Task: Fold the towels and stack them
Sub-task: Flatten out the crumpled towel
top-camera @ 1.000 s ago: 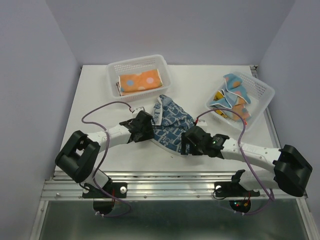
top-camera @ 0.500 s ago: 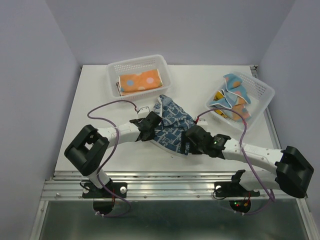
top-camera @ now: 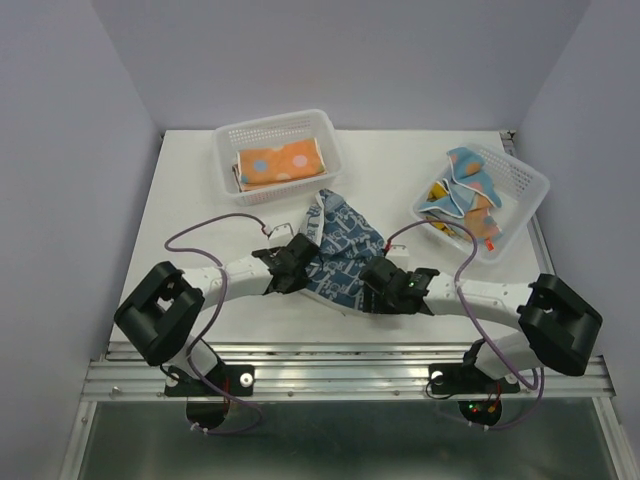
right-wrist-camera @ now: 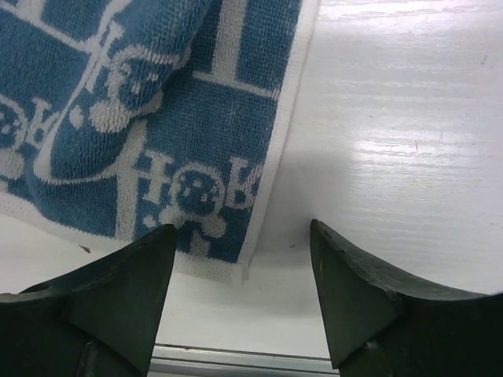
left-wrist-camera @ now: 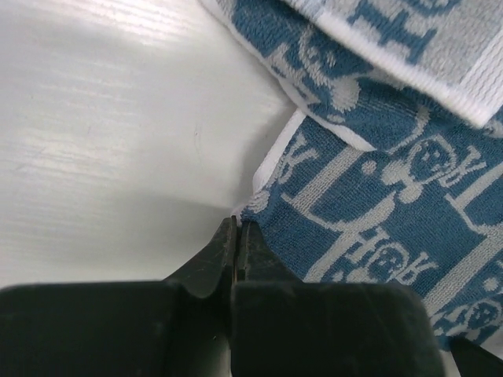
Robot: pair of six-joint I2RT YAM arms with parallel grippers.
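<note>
Seen from above, a navy towel (top-camera: 345,245) with a pale figure pattern lies crumpled mid-worktop (top-camera: 200,200), with both arms meeting it at its near edge. Behind it, the left basket (top-camera: 225,140) holds a folded orange dotted towel (top-camera: 280,163), and the right basket (top-camera: 530,185) holds a loose heap of light blue towels (top-camera: 465,195). Only the wrist views show the grips. The left pincer (left-wrist-camera: 238,232) is clenched at a white-hemmed corner — whether cloth is caught is unclear. The right pincer (right-wrist-camera: 242,229) stands released, straddling another corner that lies flat. A second ago the left pincer gaped beside the towel — the right arm's elbow has since drawn inward.
</note>
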